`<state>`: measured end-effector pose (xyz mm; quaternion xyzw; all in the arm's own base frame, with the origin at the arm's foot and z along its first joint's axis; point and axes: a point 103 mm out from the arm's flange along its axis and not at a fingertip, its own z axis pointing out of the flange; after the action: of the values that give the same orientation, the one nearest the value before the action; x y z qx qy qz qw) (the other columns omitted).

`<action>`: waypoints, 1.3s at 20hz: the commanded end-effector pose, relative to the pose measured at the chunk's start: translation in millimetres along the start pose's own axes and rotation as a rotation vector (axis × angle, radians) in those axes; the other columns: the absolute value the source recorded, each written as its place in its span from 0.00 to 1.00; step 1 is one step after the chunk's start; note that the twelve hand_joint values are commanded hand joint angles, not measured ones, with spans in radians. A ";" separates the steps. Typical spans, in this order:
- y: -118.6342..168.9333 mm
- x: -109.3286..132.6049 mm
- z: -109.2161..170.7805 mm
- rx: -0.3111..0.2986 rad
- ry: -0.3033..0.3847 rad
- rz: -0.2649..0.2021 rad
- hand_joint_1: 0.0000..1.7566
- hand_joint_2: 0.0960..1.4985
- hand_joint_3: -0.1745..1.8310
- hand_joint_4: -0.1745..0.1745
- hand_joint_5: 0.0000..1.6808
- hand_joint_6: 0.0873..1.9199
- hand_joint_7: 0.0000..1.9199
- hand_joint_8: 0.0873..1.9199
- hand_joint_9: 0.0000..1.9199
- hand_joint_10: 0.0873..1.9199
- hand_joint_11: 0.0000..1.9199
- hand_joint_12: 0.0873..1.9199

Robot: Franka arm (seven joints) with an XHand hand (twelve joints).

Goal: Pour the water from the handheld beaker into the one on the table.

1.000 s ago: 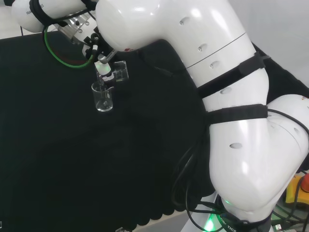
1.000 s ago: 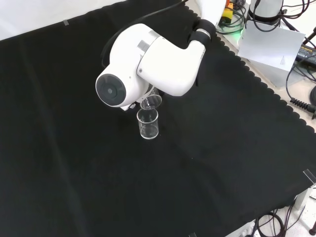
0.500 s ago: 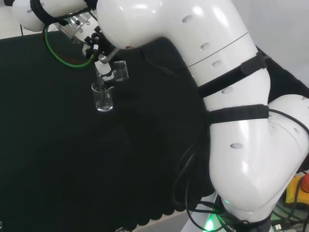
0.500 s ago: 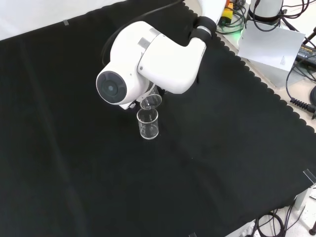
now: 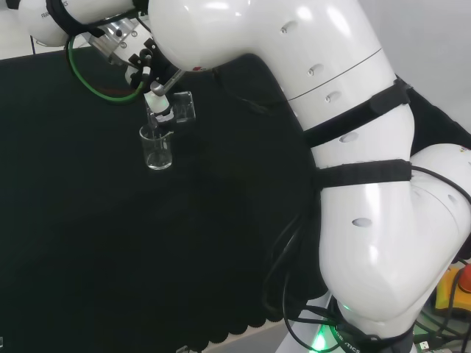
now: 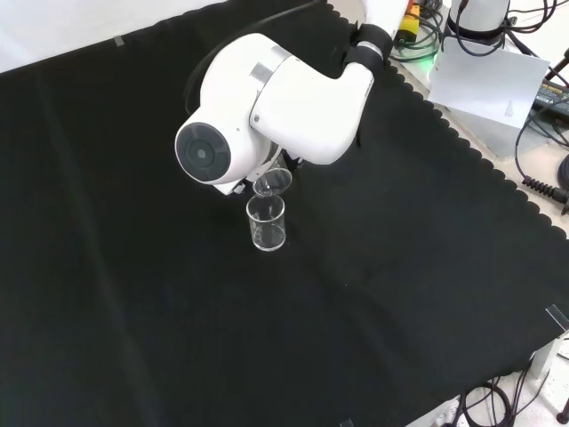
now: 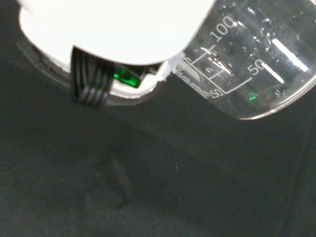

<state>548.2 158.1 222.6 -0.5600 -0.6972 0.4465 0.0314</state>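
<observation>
Since the earlier frames the arm had hardly moved and the held beaker [image 5: 183, 107] stayed tipped; its lip hung just over the standing beaker [image 6: 266, 222] on the surface [image 6: 400, 267]; pouring seemed under way, with water visible in the held one, so some was left; the hand [image 5: 157, 101] was curled round the held beaker, wrist rolled over.

The surface [image 6: 133, 294] is covered in plain black cloth with a scalloped edge. Both the standing beaker [image 6: 267, 223] and the tilted beaker [image 7: 247, 59] are clear and colourless, the tilted one carrying white graduation marks. The robot hand [image 5: 152, 99] is white with black parts, and a green cable [image 5: 88, 81] loops beside it.
</observation>
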 end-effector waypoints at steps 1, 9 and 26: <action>-1.5 0.8 -0.6 -0.006 0.002 0.000 0.74 0.35 0.51 0.00 0.69 0.46 0.64 0.44 0.76 0.41 0.62 0.36; -5.3 -9.3 -2.6 -0.058 0.081 -0.037 0.74 0.35 0.51 0.00 0.69 0.46 0.64 0.44 0.76 0.41 0.62 0.36; -2.6 -36.5 17.8 -0.327 0.326 -0.113 0.74 0.36 0.51 0.00 0.69 0.46 0.64 0.45 0.76 0.41 0.62 0.36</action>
<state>547.4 135.4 228.8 -0.5748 -0.7592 0.2983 0.0643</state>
